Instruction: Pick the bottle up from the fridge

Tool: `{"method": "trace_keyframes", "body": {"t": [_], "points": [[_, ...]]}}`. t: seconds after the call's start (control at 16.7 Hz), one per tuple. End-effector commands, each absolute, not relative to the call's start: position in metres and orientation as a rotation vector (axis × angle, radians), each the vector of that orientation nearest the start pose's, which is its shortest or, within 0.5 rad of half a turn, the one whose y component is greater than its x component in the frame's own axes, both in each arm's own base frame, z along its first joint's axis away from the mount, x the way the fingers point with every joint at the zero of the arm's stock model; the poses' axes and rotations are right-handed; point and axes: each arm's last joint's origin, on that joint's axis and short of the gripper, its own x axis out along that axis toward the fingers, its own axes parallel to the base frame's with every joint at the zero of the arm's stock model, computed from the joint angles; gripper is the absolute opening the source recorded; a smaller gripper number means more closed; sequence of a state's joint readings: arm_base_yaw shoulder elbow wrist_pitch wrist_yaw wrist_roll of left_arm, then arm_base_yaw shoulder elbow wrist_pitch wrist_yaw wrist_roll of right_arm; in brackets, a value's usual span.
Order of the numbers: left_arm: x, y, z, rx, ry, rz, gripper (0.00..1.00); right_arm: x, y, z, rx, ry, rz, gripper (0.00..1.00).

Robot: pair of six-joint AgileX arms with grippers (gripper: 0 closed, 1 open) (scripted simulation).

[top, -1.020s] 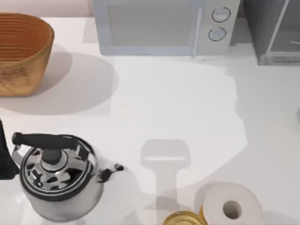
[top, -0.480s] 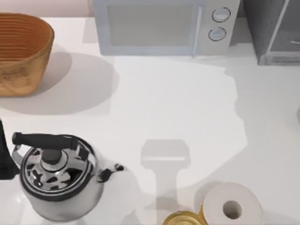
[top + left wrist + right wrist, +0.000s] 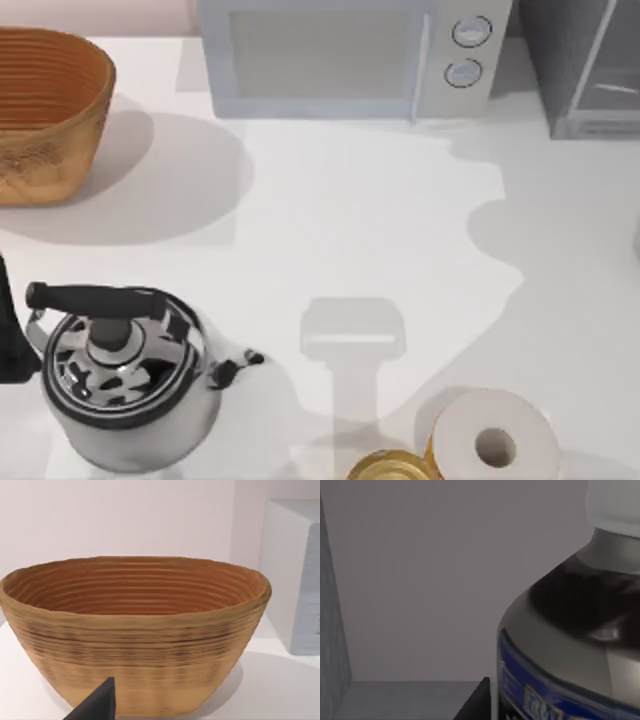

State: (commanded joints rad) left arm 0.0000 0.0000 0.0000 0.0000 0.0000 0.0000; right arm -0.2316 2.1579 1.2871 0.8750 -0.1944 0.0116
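In the right wrist view the bottle (image 3: 570, 630) stands upright inside the fridge (image 3: 420, 580), close against the right gripper's finger (image 3: 475, 702); whether that gripper has closed cannot be told.

The left arm (image 3: 10, 330) sits at the table's left edge, a dark fingertip (image 3: 95, 707) showing in its wrist view. One dark fingertip (image 3: 475, 702) of the right gripper shows in the right wrist view.
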Motion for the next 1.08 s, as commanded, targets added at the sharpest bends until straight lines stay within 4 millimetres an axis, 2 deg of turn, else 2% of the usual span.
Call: {"method": "trace_keyframes", "body": {"t": [0.18, 0.42, 0.54, 1.08], "points": [[0.106, -0.001, 0.160, 0.000, 0.000, 0.000, 1.00, 0.463, -0.098, 0.186, -0.001, 0.002, -0.013, 0.00], [0.106, -0.001, 0.160, 0.000, 0.000, 0.000, 1.00, 0.462, -0.098, 0.183, 0.002, 0.007, -0.012, 0.00], [0.106, -0.001, 0.160, 0.000, 0.000, 0.000, 1.00, 0.454, -0.099, 0.185, 0.000, 0.005, -0.014, 0.00], [0.106, -0.001, 0.160, 0.000, 0.000, 0.000, 1.00, 0.370, -0.097, 0.182, 0.003, 0.013, -0.013, 0.00]]}}
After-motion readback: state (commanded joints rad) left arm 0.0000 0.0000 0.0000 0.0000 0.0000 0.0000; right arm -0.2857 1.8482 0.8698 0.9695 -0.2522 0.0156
